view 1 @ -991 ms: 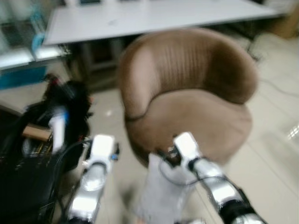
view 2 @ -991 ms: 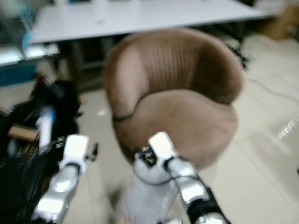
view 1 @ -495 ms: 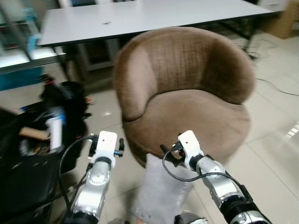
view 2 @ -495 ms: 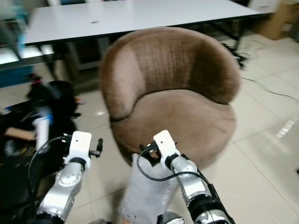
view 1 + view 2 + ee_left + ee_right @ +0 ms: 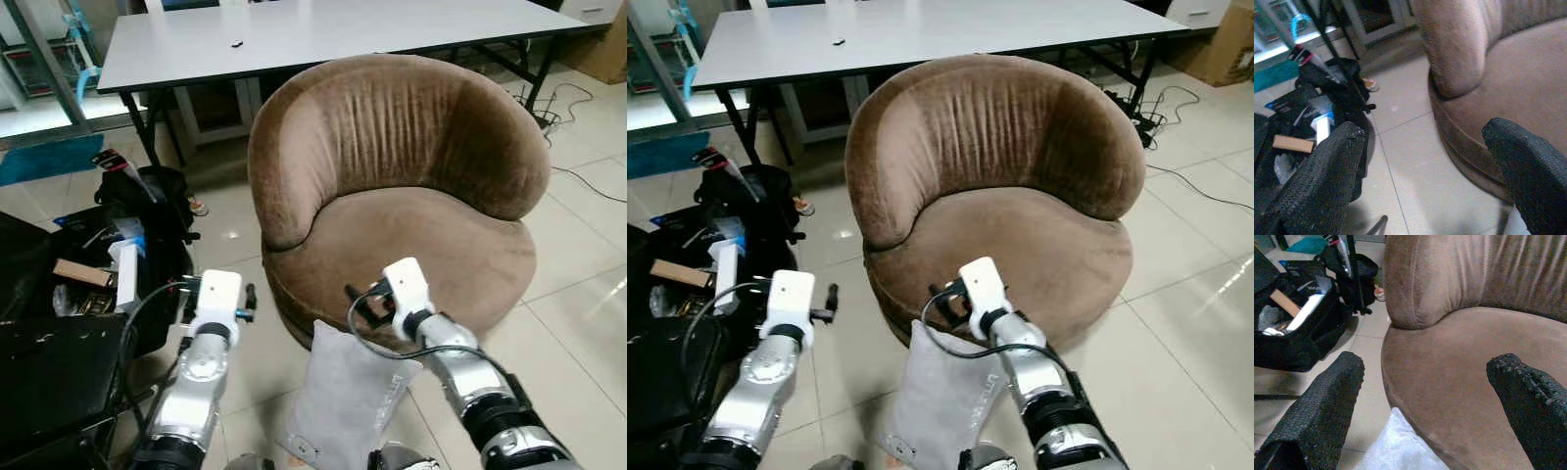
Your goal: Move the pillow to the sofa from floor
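Clearly the pillow is a soft, light thing: a pale grey, fabric-covered cushion, slack enough to sag, standing on one edge on the tiled floor against the front of the sofa's base. It should crumple under a pinch rather than resist, so a hold near its upper corner, gathering a fold of cover and filling, looks safest; a shallow nip on the cover alone might slip.

The sofa is a round tub seat in brown velvety cloth, its curved back ribbed with vertical creases.

The right end effector hovers just above the pillow's top edge, fingers spread wide and empty, facing the seat. The left end effector is likewise wide open and holding nothing, raised beside the sofa near a black bag of clutter. A white tabletop stands behind.
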You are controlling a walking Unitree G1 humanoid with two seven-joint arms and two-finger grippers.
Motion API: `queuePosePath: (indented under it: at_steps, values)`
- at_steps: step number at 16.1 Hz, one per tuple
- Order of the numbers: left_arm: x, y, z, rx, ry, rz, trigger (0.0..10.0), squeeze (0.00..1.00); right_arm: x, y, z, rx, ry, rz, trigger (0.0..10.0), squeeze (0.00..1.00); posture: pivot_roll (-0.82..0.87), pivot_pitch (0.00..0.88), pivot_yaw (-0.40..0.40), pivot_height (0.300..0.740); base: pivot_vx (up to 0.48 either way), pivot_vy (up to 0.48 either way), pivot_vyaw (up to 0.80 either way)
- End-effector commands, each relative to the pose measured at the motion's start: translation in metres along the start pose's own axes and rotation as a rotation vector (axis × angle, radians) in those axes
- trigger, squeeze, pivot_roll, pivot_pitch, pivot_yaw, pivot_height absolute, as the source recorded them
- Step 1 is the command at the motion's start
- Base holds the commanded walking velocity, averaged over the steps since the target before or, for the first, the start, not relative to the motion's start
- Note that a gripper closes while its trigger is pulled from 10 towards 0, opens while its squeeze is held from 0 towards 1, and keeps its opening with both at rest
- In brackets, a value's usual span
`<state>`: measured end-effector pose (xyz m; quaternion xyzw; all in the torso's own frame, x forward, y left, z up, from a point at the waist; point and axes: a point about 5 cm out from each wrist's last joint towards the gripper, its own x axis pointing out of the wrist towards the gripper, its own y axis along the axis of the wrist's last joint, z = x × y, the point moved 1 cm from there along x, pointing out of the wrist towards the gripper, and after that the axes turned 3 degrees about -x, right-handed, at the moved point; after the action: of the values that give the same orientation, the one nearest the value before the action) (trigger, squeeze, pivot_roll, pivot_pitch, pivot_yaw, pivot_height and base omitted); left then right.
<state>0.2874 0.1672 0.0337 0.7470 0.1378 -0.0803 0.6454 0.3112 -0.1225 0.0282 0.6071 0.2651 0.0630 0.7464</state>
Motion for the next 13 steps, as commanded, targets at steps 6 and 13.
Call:
queuePosePath:
  at_steps: [6, 13]
  values:
    - [-0.006, -0.001, -0.031, -0.098, 0.161, 0.025, 10.0, 0.00, 0.019, 0.019, -0.021, -0.010, 0.125, 0.044, 10.0, 0.00, 0.11, 0.000, -0.100, 0.697, 0.000, 0.000, 0.00]
    - [-0.020, -0.007, -0.045, -0.110, 0.231, 0.023, 10.0, 0.00, 0.039, 0.052, -0.041, -0.023, 0.227, 0.104, 10.0, 0.00, 0.21, 0.000, -0.147, 0.697, 0.000, 0.000, 0.00]
